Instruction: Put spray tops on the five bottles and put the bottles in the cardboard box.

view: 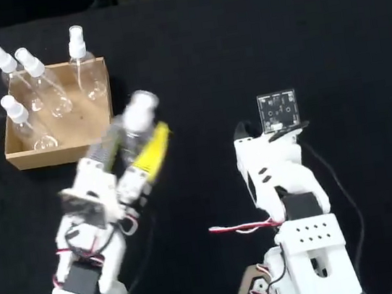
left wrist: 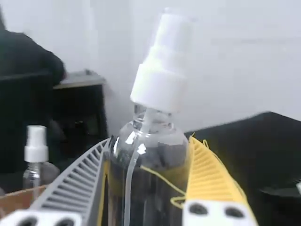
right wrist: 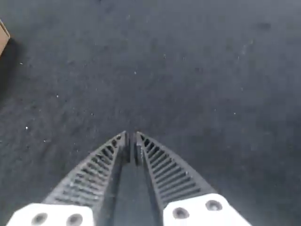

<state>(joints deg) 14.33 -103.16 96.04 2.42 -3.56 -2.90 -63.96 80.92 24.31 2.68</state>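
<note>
Four capped spray bottles [view: 43,86] stand inside the cardboard box [view: 29,157], which sits at 10 o'clock on the tabletop [view: 335,47]. The fifth bottle [left wrist: 150,165] is clamped between the grey and yellow fingers of the left tool [view: 134,135], and its white spray top [left wrist: 162,70] is fitted. It is held just beside the box wall, at 4 o'clock from the box centre, and appears raised off the tabletop. The right tool [right wrist: 130,141] has its fingers together, grips nothing, and points at bare tabletop at 3 o'clock from the left arm.

The step in hand appears to be placing the last bottle. Recommended procedure:
1. Carry the bottle toward 10 o'clock with its base above the rim.
2. Bring it upright.
3. Lower it onto the open floor patch in the box's 4 o'clock corner, apart from the standing bottles.
4. Part the fingers only once the base rests flat.

Likely faults are the base catching the wall or the bottle knocking a neighbour.
</note>
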